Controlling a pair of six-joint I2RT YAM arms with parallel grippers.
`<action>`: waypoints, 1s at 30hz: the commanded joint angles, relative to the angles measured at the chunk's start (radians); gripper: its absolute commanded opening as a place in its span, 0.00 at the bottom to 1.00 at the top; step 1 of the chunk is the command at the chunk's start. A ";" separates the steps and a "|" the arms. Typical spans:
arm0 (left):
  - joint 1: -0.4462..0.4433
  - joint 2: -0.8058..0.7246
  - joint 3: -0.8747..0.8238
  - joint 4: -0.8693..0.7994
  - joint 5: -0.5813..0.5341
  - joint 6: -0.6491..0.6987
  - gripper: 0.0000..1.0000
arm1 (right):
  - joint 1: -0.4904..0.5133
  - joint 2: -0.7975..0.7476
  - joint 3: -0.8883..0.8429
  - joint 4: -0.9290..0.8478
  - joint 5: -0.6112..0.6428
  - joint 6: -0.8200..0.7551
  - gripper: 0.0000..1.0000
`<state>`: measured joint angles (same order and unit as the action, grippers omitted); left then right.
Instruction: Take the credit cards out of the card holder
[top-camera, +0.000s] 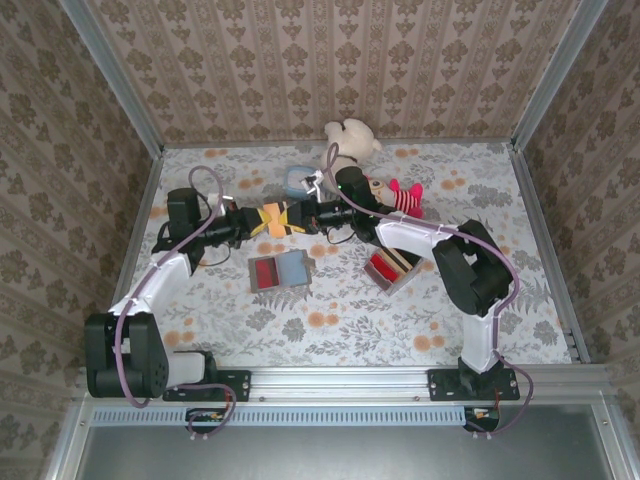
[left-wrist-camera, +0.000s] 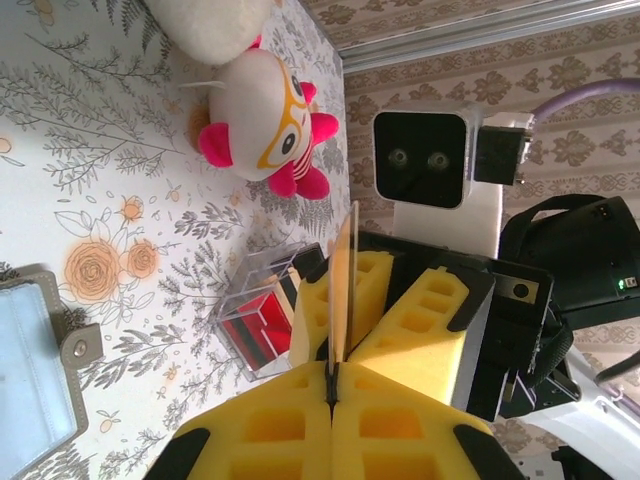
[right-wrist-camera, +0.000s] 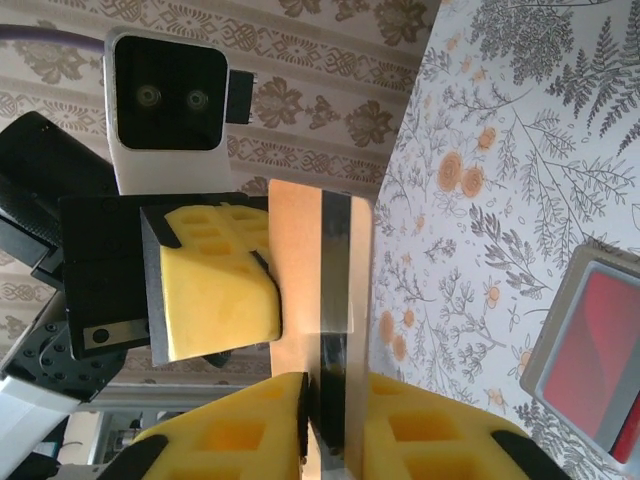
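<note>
The two arms meet just above the middle of the top view, over the flowered tabletop (top-camera: 450, 320). The left pincer (top-camera: 262, 220) is clenched on a card (top-camera: 277, 218), which is lifted clear of the tabletop. In the left wrist view the card stands edge-on, rising from between the shut yellow pads. The right pincer (right-wrist-camera: 322, 390) is closing on the same card from the opposite side. Its wrist view shows the card's orange face and black stripe between its still-parted pads, with a left pad lying against the card's left edge. The holder (top-camera: 280, 270) lies open and flat just below the pincers, its left panel red, its right panel light blue. A tray (top-camera: 392, 268) with red contents sits to its right.
</note>
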<state>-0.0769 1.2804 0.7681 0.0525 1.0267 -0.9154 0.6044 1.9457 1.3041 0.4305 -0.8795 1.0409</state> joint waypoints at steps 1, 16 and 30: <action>-0.003 -0.002 0.034 -0.132 -0.008 0.092 0.00 | -0.002 0.001 0.001 0.004 -0.019 -0.041 0.10; 0.001 0.005 0.135 -0.603 -0.487 0.387 0.69 | -0.083 -0.229 0.063 -0.805 0.469 -0.625 0.00; 0.004 0.013 0.170 -0.653 -0.581 0.449 0.84 | -0.148 -0.453 -0.045 -1.109 0.817 -0.975 0.00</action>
<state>-0.0776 1.2831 0.8928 -0.5549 0.4774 -0.5137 0.4606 1.5341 1.2797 -0.5255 -0.2077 0.1963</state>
